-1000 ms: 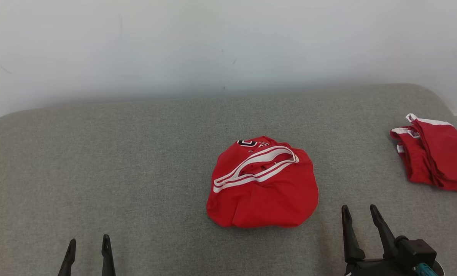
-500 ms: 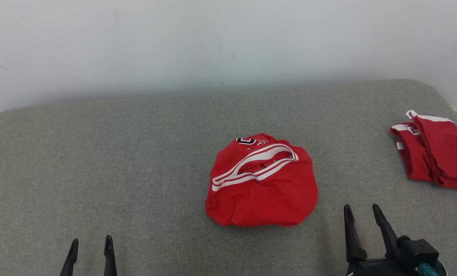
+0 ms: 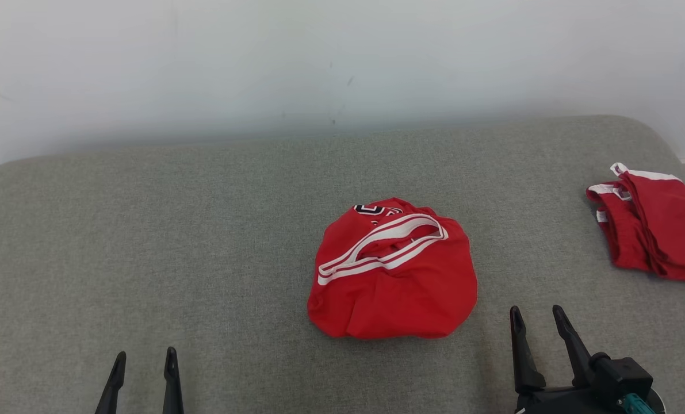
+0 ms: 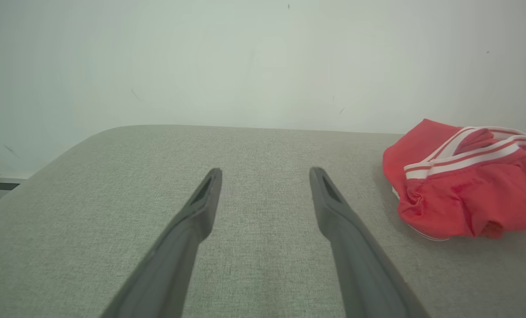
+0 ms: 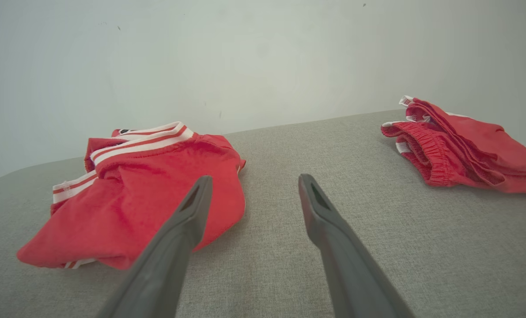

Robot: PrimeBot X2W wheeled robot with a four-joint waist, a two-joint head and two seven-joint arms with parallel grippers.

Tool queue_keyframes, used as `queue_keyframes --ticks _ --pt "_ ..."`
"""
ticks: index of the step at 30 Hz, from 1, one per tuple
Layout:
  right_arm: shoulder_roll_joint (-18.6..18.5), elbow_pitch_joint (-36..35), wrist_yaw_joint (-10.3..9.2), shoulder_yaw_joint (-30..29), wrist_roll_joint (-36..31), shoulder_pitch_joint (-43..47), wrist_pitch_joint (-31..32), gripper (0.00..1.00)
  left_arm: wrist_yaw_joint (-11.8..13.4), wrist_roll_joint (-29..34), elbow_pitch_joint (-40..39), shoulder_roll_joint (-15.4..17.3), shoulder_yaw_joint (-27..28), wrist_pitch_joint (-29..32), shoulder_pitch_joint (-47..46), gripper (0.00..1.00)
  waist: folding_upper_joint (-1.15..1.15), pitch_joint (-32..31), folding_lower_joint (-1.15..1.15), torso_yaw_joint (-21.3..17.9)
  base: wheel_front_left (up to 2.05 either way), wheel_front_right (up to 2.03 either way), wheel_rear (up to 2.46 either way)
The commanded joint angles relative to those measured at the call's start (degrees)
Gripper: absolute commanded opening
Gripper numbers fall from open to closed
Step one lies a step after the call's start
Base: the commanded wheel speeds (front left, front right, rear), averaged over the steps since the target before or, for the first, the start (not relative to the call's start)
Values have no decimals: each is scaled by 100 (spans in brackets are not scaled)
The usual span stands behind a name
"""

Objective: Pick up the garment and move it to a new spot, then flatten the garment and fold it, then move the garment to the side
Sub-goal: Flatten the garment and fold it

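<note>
Head view: the crumpled garment (image 3: 394,276) lies at centre frame on the grey pad (image 3: 146,230). The left gripper (image 3: 145,355), lower left, and the right gripper (image 3: 536,311), lower right, both gape empty. Pickup looks not yet begun. Next, a gripper must reach in and pinch the cloth.

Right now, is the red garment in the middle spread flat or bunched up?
Bunched up: the garment lies in a rounded, crumpled heap, its white-striped band looped across the top, with no flat, straight edges.

Left gripper (image 3: 146,352) and right gripper (image 3: 536,310) hold fingers (image 3: 172,382) spread.
</note>
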Motion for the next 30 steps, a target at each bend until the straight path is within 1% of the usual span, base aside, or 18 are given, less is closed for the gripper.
queue_keyframes --ticks 1,4,7,9,15,17,20,24,27,28,30 --pt "9 16 -14 10 21 -36 -2 100 -31 -17 10 -11 -11 -19 -96 100 0 -4 0 -16 0 0 0" --pt "9 35 -14 31 32 -56 -8 100 -46 -47 56 -13 -100 -18 -144 100 0 -19 0 -89 0 0 0" --pt "9 44 -14 48 48 -63 -15 100 -90 -199 345 16 -356 -13 -339 100 0 -24 0 -204 0 0 0" --pt "9 45 -14 72 57 -85 -20 100 -120 -289 470 107 -568 92 -627 100 0 8 0 -306 0 0 0" --pt "9 83 -14 137 128 -145 -48 100 -126 -743 699 371 -1394 856 -1764 100 0 148 0 -752 0 0 0" --pt "8 100 -14 155 152 -168 -55 100 -125 -890 816 414 -1680 1182 -2164 100 0 192 0 -929 0 0 0" --pt "12 126 -14 205 172 -204 -69 100 -126 -1137 1008 440 -1968 1624 -2731 100 0 265 0 -1215 0 0 0" --pt "10 165 -14 223 216 -240 -87 100 -127 -1415 1381 379 -2220 2221 -3317 100 0 348 0 -1573 0 0 0" --pt "11 207 -14 262 251 -276 -103 100 -118 -1506 1715 340 -2323 2675 -3619 100 0 408 0 -1825 0 0 0" --pt "11 207 -14 262 251 -276 -103 100 -118 -1506 1715 340 -2323 2675 -3619 100 0 408 0 -1825 0 0 0" --pt "12 228 -14 291 296 -301 -112 100 -119 -1494 1884 335 -2423 2910 -3775 100 0 440 0 -1972 0 0 0"
